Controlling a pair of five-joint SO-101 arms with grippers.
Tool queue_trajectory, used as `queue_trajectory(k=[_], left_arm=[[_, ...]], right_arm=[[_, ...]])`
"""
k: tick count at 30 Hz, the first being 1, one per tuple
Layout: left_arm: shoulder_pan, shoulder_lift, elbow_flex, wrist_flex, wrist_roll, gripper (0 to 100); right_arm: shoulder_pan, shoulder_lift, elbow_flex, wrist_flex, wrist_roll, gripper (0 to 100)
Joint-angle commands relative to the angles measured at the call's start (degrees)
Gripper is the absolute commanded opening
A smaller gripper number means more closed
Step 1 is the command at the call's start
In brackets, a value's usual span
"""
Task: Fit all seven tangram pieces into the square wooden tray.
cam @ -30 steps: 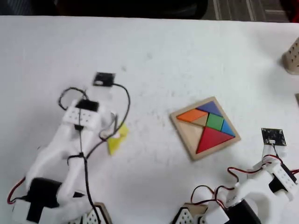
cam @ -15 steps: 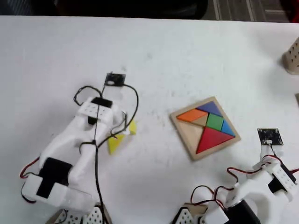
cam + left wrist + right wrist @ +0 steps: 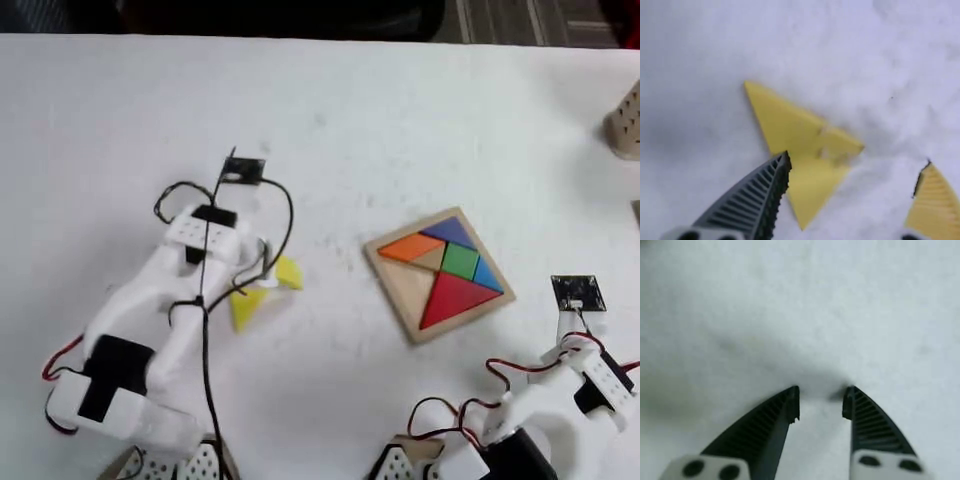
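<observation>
No text, label or number is legible anywhere (not even 1 digit).

On my left pincer [image 3: 857, 159], the grey finger [image 3: 755, 205] covers part of the yellow triangle [image 3: 805, 135]; the yellow finger [image 3: 935, 200] is cropped by the frame. A wooden object [image 3: 626, 122] at the table's [image 3: 400, 100] right edge is cut off.
</observation>
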Motion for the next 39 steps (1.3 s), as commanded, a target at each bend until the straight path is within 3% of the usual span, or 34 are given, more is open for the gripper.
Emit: queue_trajectory(k=[1, 18, 29, 34, 39], left_arm=[[-3.30, 1.10, 2.02, 1.41, 0.26, 39], [-3.30, 0.40, 1.58, 3.16, -3.52, 39], [-1.19, -17.27, 5.10, 4.31, -2.99, 39], [3.82, -13.14, 8.35, -0.35, -2.99, 39], [1.89, -3.30, 4.40, -1.41, -2.99, 39]], right_arm=[[-0.40, 0.22, 1.41, 0.04, 0.62, 16.2], [-1.89, 0.22, 1.32, 0.04, 0.44, 16.0], [-1.89, 0.22, 1.32, 0.04, 0.53, 16.0], [-1.54, 0.22, 1.32, 0.04, 0.53, 16.0], [-1.45, 0.22, 1.32, 0.04, 0.53, 15.9]])
